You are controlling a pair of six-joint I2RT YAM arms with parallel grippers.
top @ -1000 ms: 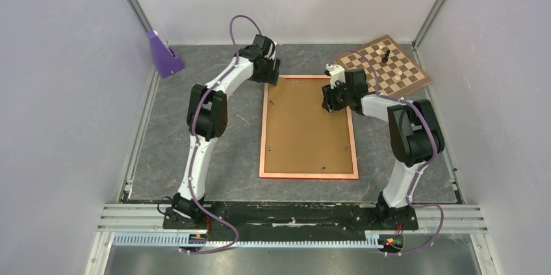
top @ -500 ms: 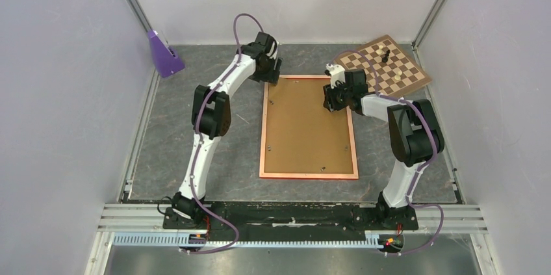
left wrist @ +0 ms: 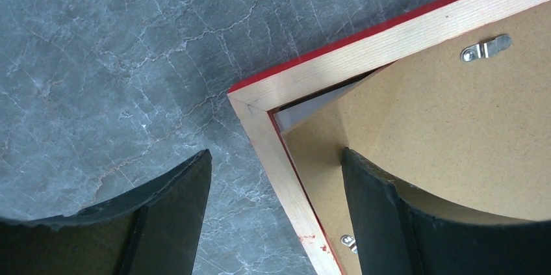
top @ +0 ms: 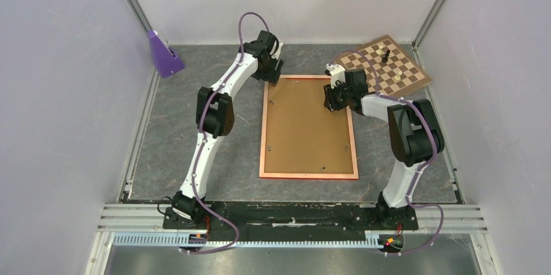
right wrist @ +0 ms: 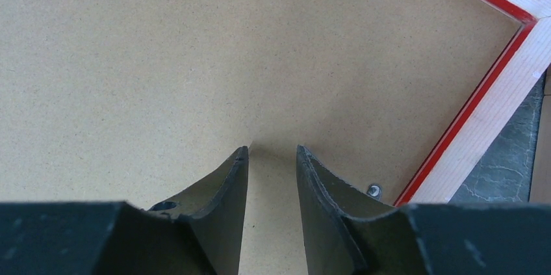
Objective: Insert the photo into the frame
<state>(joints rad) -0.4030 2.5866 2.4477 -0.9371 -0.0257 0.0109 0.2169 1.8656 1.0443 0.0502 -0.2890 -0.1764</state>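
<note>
The orange-red frame (top: 263,125) lies face down in the middle of the table, with the brown backing board (top: 307,125) in it. Of the photo (left wrist: 310,104) only a white sliver shows, under the board's raised far-left corner. My left gripper (left wrist: 276,158) (top: 269,72) is open at that corner, straddling the frame's left rail (left wrist: 286,177). One finger (left wrist: 175,190) is over the table, the other (left wrist: 370,190) over the board. My right gripper (right wrist: 273,151) (top: 332,98) hovers over the board near the far-right corner. Its jaws stand a narrow gap apart with nothing between them.
A brown chessboard (top: 406,73) with pieces lies tilted at the back right, close behind the right arm. A purple block (top: 164,54) stands at the back left by the wall. Small metal clips (left wrist: 484,47) sit along the board's edges. Grey walls enclose the table.
My right gripper's jaws have narrowed while staying in place over the board. My left wrist has shifted slightly right at the frame's far-left corner.
</note>
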